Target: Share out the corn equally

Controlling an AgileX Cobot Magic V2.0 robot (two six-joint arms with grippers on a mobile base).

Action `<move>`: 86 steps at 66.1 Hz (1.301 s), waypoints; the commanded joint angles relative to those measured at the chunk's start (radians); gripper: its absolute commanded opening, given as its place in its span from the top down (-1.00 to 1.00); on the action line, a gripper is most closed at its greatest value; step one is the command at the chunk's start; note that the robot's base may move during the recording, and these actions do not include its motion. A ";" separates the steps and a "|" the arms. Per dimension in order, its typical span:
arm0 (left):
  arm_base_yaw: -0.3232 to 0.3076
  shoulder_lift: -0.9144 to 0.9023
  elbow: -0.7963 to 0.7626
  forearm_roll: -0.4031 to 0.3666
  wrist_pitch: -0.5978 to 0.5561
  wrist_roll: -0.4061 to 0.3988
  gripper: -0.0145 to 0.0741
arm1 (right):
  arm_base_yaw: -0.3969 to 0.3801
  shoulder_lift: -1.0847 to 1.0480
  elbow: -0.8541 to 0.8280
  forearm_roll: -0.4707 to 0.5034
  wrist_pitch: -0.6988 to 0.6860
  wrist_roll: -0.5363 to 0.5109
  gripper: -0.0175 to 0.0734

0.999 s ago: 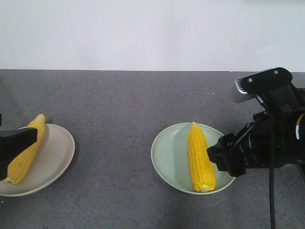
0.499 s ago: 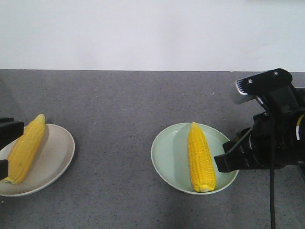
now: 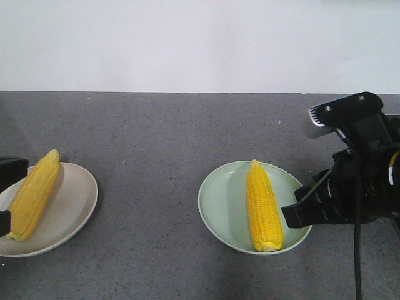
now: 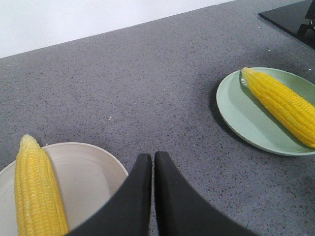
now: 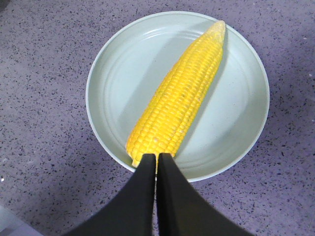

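Observation:
Two corn cobs show. One corn cob [image 3: 34, 192] lies lengthwise on a beige plate [image 3: 78, 203] at the left. The other corn cob [image 3: 263, 205] lies on a pale green plate [image 3: 219, 200] right of centre. My left gripper [image 4: 153, 156] is shut and empty, hovering at the beige plate [image 4: 93, 169], just left of its corn [image 4: 37, 191]. My right gripper [image 5: 157, 156] is shut with nothing in it, its tips over the blunt end of the corn [image 5: 182, 88] at the green plate's near rim [image 5: 106, 54].
The plates sit on a dark grey speckled tabletop [image 3: 156, 137] with a white wall behind. The right arm's black body and cable [image 3: 356, 187] stand at the green plate's right side. A dark panel [image 4: 295, 17] lies at the far right corner in the left wrist view.
The right gripper has shut near the corn on the green plate. The left gripper has shut near the corn on the beige plate.

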 commanded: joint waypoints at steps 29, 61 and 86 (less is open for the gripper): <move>-0.006 -0.051 0.000 0.031 -0.063 -0.010 0.69 | 0.000 -0.020 -0.023 -0.005 -0.038 -0.009 0.64; 0.132 -0.449 0.340 0.461 -0.259 -0.474 0.69 | 0.000 -0.020 -0.023 -0.005 -0.039 -0.009 0.64; 0.215 -0.679 0.612 0.406 -0.518 -0.478 0.69 | 0.000 -0.020 -0.023 -0.005 -0.039 -0.009 0.64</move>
